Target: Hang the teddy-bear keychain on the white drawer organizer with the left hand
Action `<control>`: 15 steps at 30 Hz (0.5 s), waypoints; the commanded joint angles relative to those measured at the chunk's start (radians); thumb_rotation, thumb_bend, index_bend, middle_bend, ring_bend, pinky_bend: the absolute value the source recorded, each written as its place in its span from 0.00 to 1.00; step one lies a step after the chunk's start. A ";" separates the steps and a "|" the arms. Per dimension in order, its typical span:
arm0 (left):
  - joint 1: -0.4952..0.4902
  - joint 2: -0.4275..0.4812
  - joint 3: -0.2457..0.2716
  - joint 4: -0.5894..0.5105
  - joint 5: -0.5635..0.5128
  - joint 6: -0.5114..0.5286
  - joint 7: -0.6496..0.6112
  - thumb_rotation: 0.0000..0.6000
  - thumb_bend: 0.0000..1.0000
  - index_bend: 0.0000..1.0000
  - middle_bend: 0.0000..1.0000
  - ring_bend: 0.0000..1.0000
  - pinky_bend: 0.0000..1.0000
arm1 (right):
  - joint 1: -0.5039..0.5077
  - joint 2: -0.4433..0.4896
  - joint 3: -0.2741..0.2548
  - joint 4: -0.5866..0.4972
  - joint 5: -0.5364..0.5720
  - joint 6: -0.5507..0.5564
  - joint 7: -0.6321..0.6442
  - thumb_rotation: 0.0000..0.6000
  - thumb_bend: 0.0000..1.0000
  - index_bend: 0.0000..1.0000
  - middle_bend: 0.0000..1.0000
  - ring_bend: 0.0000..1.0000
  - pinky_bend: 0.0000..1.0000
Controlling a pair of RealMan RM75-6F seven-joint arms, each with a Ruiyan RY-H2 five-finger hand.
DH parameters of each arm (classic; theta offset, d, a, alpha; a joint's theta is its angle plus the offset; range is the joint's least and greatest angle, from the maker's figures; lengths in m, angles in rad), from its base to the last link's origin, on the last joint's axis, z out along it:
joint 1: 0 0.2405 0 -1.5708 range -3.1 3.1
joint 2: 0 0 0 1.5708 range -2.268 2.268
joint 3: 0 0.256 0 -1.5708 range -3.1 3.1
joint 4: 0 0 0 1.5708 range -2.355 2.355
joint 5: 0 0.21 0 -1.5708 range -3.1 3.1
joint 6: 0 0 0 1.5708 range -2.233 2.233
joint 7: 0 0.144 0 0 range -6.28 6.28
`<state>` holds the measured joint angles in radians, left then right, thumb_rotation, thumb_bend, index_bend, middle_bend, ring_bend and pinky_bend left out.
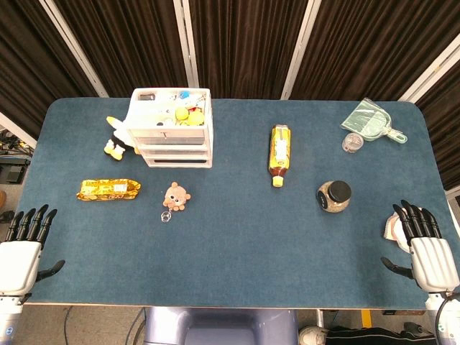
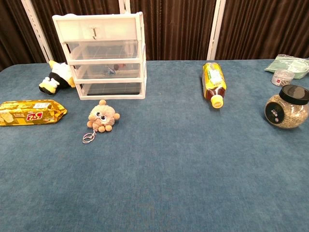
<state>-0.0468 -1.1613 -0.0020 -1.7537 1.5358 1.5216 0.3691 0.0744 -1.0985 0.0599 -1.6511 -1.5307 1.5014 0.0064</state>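
Left hand (image 1: 21, 248) rests at the near left table corner, fingers spread, holding nothing; right hand (image 1: 424, 244) likewise spread and empty at the near right corner. Teddy-bear keychain (image 1: 175, 196) lies on the blue table (image 1: 237, 244), ring toward the robot, just in front of the white drawer organizer (image 1: 172, 128). Yellow snack packet (image 1: 109, 189) to its left.

A blue worktop (image 1: 237, 237) carries the clutter. At the far left a black-and-yellow plush toy (image 1: 118, 138) lies on its side; nearer, a yellow snack packet (image 1: 108, 189) lies flat. Mid-worktop, a yellow-capped drink bottle (image 1: 279, 154) lies down. To the right stands a black-lidded jar (image 1: 334, 196); farther off, a green dustpan (image 1: 372, 121) and a small clear tub (image 1: 352, 142).
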 commanded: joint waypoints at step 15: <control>0.000 0.000 0.003 0.005 0.012 0.002 0.004 1.00 0.07 0.00 0.00 0.00 0.00 | 0.002 -0.002 0.005 -0.003 0.001 0.000 0.000 1.00 0.00 0.00 0.00 0.00 0.00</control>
<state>-0.0465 -1.1610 0.0014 -1.7485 1.5474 1.5235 0.3728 0.0764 -1.1002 0.0643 -1.6542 -1.5299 1.5014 0.0068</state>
